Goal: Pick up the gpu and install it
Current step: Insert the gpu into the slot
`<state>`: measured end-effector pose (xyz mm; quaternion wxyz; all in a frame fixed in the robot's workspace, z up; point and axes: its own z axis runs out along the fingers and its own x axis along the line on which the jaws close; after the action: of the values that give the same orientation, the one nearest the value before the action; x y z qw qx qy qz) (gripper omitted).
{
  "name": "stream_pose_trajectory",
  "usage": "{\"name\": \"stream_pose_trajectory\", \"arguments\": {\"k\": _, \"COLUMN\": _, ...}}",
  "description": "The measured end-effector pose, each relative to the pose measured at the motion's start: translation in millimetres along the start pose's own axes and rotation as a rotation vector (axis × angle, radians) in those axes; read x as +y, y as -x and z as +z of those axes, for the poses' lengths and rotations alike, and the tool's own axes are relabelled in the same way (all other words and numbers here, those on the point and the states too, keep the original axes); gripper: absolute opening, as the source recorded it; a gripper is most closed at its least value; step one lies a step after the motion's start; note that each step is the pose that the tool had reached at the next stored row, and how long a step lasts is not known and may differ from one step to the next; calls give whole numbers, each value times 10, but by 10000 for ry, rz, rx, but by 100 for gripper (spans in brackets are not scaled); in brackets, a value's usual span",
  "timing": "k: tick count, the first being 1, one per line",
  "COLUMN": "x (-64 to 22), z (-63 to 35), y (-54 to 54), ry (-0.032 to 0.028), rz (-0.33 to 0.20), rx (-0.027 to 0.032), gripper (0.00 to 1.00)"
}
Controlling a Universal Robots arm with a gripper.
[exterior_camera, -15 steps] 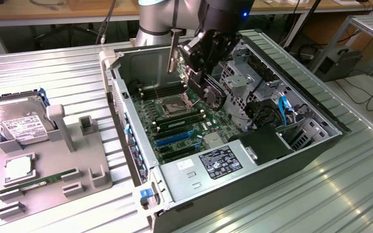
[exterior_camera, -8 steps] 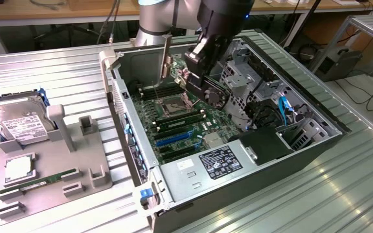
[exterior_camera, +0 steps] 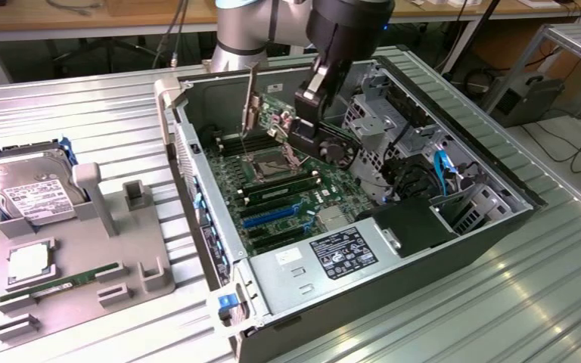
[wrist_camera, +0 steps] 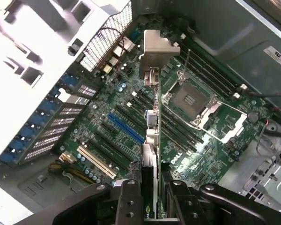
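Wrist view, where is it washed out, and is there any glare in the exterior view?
Wrist view: the pale fixture beside the computer case is washed out to white, while the end effector holding the gpu reads as a dark mass. Exterior view: glare streaks the ribbed metal table at the exterior view's right.

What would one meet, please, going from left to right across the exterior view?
hard drive → near wall of the open computer case → gpu, held inside the case → gripper, shut on the gpu → blue cable
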<state>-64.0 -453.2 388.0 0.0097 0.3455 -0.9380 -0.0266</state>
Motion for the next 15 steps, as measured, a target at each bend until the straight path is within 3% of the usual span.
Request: {"name": "stream_pose_trajectory", "arguments": {"k": 15, "x": -5, "z": 81, "y": 0, "ry": -2, "rz": -3156, "rx": 176, "gripper": 26}}
